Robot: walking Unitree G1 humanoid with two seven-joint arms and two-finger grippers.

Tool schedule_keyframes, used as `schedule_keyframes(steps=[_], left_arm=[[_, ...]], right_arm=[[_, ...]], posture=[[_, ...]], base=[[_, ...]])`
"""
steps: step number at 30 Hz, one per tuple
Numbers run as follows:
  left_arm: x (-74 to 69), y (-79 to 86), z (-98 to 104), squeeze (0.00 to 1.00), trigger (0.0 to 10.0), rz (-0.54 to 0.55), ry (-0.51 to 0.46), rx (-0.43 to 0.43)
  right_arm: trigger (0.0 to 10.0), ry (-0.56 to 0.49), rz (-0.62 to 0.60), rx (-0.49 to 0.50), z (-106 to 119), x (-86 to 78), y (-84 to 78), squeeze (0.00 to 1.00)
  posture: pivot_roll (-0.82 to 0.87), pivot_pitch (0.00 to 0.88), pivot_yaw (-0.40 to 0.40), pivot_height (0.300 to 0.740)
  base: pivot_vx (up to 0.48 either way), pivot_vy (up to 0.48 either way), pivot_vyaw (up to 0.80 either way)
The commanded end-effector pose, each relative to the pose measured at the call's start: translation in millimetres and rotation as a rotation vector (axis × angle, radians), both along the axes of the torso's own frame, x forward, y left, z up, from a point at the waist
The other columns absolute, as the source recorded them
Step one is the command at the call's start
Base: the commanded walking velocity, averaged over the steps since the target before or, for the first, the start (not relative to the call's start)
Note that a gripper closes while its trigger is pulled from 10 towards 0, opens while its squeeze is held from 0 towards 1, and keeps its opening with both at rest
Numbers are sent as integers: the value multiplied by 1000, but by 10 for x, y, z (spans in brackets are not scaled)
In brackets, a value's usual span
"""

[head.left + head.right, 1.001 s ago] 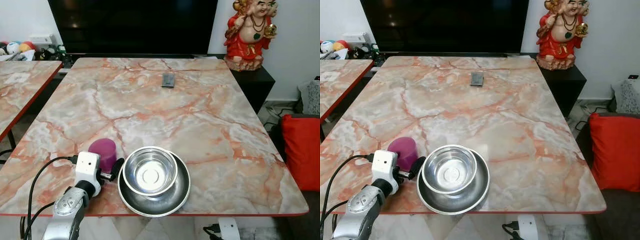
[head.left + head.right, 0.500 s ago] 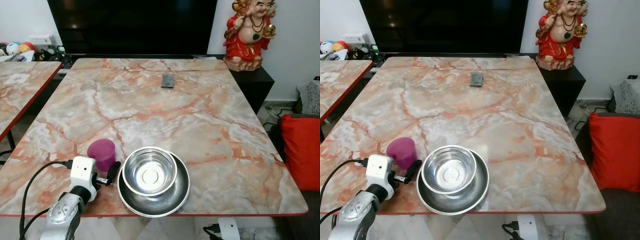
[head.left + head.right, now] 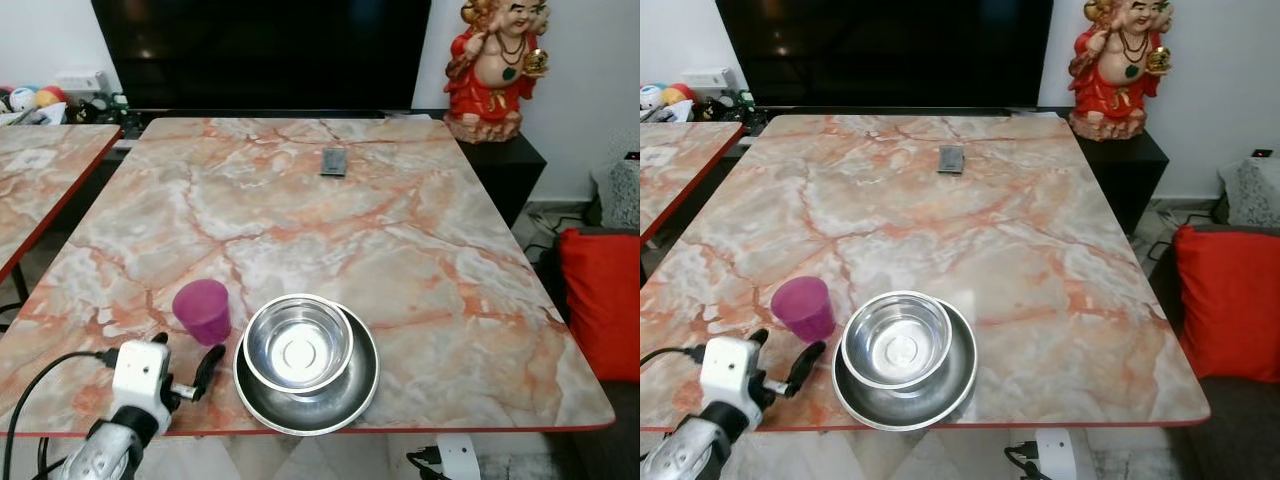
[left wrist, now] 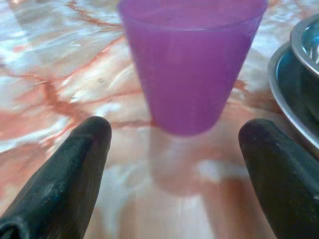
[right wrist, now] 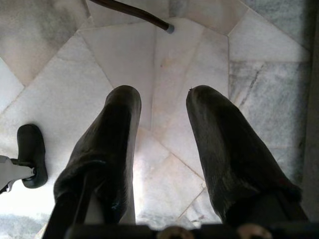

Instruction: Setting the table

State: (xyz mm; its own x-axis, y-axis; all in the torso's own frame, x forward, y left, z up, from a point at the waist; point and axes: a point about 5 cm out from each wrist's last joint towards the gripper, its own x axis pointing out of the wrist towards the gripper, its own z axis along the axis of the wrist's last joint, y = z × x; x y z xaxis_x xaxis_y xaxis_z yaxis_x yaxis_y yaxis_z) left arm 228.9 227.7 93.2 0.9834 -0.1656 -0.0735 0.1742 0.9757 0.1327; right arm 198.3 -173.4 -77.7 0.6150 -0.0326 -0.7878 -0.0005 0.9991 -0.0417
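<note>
The left claw (image 3: pixel 205 368) has been drawn back from the purple cup (image 3: pixel 202 311) since a second ago, toward the near edge of the marble bench (image 3: pixel 400 230); where its fingers then flanked the cup, a clear strip of marble is now seen between fingertips and cup. The cup is left standing upright, just to the left of the steel bowl (image 3: pixel 297 342).

Left of the bowl, at the near edge of the bench, the left claw is held wide open and empty, its two black fingers (image 4: pixel 65 174) spread well apart and pointed at the cup, which is seen close ahead in the left wrist view (image 4: pixel 192 59). The cup is near the bowl but not touching it.

The bowl is nested inside a wider steel plate (image 3: pixel 350 395), and both are set at the near edge of the bench. Far beyond the bowl, toward the back of the bench, a small dark flat object (image 3: pixel 335 161) is laid on the marble; what it is cannot be told. Behind that, a large black screen (image 3: pixel 260 50) is stood against the wall.

To the right of the bowl and far back, a red figurine (image 3: pixel 495 65) is placed on a dark cabinet. Right of the bench, a red cushion (image 3: pixel 600 300) is seen.

The right claw (image 5: pixel 162 144) is hung over pale floor tiles (image 5: pixel 189 55), its fingers parted and nothing held between them.
</note>
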Motion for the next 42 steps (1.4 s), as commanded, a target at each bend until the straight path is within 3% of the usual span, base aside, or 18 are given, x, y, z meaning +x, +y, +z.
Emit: schedule_keyframes(steps=[1, 5, 7, 8, 9, 12, 17, 21, 22, 26, 31, 34, 35, 37, 42], left_arm=[[-81, 56, 68, 0, 10000, 12, -13, -3], [-271, 158, 82, 0, 10000, 37, 12, 27], [-406, 357, 104, 0, 10000, 97, 32, 95], [-470, 532, 143, 0, 10000, 170, 25, 172], [-482, 566, 153, 0, 10000, 187, 23, 189], [-585, 931, 215, 0, 10000, 355, 16, 235], [-767, 1183, 131, 0, 10000, 474, 68, 296], [-986, 1415, -118, 0, 10000, 663, 233, 404], [-986, 1415, -118, 0, 10000, 663, 233, 404], [-1211, 1577, -294, 0, 10000, 835, 382, 457], [-1313, 1596, -471, 0, 10000, 834, 493, 525], [-1316, 1503, -720, 0, 10000, 763, 611, 483], [-1263, 1393, -862, 0, 10000, 682, 655, 446], [-1175, 1246, -999, 0, 10000, 587, 684, 414], [-1003, 1022, -1255, 0, 10000, 534, 732, 271]], right_arm=[[10000, 8, 3, -2, -8, -16, -10, 0], [10000, 8, 6, -3, -5, -11, -18, 0], [10000, 9, 10, -5, -4, -9, -23, 0], [10000, 10, 13, -5, -2, -6, -25, 0], [10000, 10, 13, -5, -2, -5, -26, 0], [10000, 13, 24, -7, 0, 0, -28, 0], [10000, 9, 25, -4, 3, 6, -22, 0], [10000, 8, 21, -5, 4, 8, -23, 0], [10000, 8, 21, -5, 4, 8, -23, 0], [10000, 9, 22, -6, 5, 9, -26, 0], [10000, 10, 24, -6, 5, 9, -26, 0], [10000, 11, 26, -7, 4, 9, -18, 0], [10000, 12, 30, -9, 3, 8, -15, 0], [10000, 16, 37, -13, 0, 6, -10, 0], [10000, 16, 31, -10, -3, 0, 2, 0]], posture=[[66, 85, -30, 740], [78, 88, -35, 740], [86, 89, -37, 740], [93, 90, -38, 740], [97, 91, -38, 740], [108, 89, -41, 740], [101, 86, -38, 740], [98, 82, -39, 740], [98, 82, -39, 740], [102, 81, -40, 740], [102, 80, -39, 740], [100, 77, -36, 740], [100, 75, -35, 740], [97, 72, -32, 740], [83, 58, -24, 740]], base=[[0, 0, 0], [0, 0, 0], [0, 0, 0], [0, 0, 0], [0, 0, 0], [0, 0, 0], [0, 0, 0], [0, 0, 0], [0, 0, 0], [0, 0, 0], [0, 0, 0], [0, 0, 0], [0, 0, 0], [0, 0, 0], [0, 0, 0]])
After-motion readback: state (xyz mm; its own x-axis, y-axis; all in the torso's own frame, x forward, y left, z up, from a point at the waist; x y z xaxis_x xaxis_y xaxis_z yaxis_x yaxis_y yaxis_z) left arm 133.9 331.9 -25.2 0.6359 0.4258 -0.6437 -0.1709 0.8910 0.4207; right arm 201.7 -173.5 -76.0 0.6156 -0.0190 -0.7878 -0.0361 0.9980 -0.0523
